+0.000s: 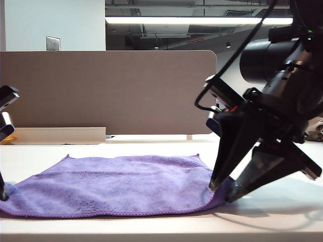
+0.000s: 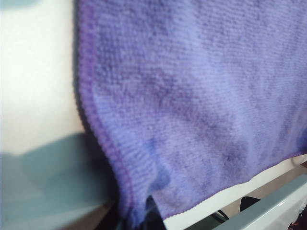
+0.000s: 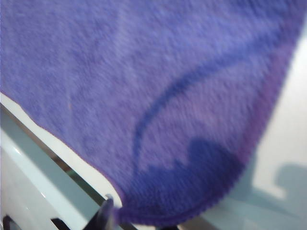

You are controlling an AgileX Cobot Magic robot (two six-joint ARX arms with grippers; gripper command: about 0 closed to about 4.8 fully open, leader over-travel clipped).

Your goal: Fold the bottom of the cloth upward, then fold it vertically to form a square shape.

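Your cloth (image 1: pixel 121 184) lies flat on the table (image 1: pixel 272 217), long axis running from hand to hand: your right hand (image 1: pixel 222 191) straddles its near corner with fingers spread, while your left hand (image 1: pixel 4 194) sits at the opposite near corner, its grip hidden.

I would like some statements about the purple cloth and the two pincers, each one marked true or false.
1. The cloth lies spread on the table. True.
2. The right pincer is at the cloth's near right corner. True.
3. The cloth is already folded into a square. False: it lies in one layer, unfolded.
4. The left pincer hangs high above the cloth's middle. False: it is low, at the cloth's left corner.
5. The cloth is green. False: it is purple.
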